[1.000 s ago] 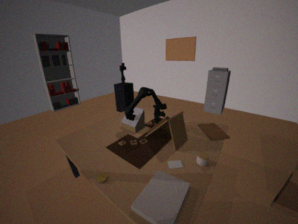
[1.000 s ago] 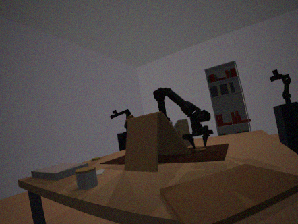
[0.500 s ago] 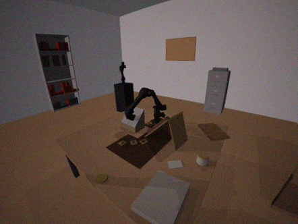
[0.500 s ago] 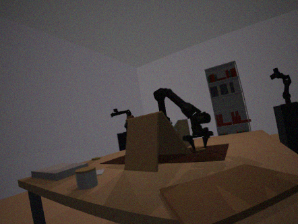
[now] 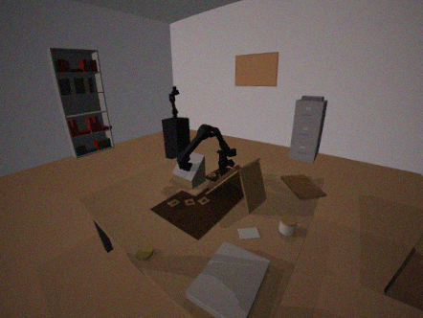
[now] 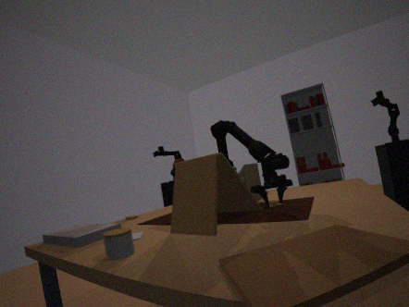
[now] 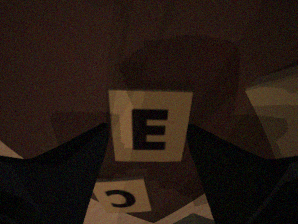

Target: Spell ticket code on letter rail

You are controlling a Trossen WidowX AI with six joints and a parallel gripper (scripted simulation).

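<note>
Black parallel-jaw gripper [image 6: 273, 196]: fingers spread, tips low over the dark brown rectangular mat [image 6: 296, 209]. Wrist view: pale square letter tile marked E [image 7: 150, 127] sits centred between the two fingers, on the mat; contact cannot be judged. A second pale tile marked C [image 7: 123, 196] lies just farther from the camera. Tan wedge-shaped board [image 6: 204, 194] stands across the mat, mid-counter. Three more tiles [image 5: 189, 201] lie on the mat's other end.

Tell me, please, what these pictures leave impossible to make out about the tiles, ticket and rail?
- Three tiles, top view: letters too small.
- Ticket code: unreadable in every view.
- Rail: hidden behind the wedge board, exterior view.
- Gripper closing around the E tile, wrist view: finger contact too dark to see.
</note>
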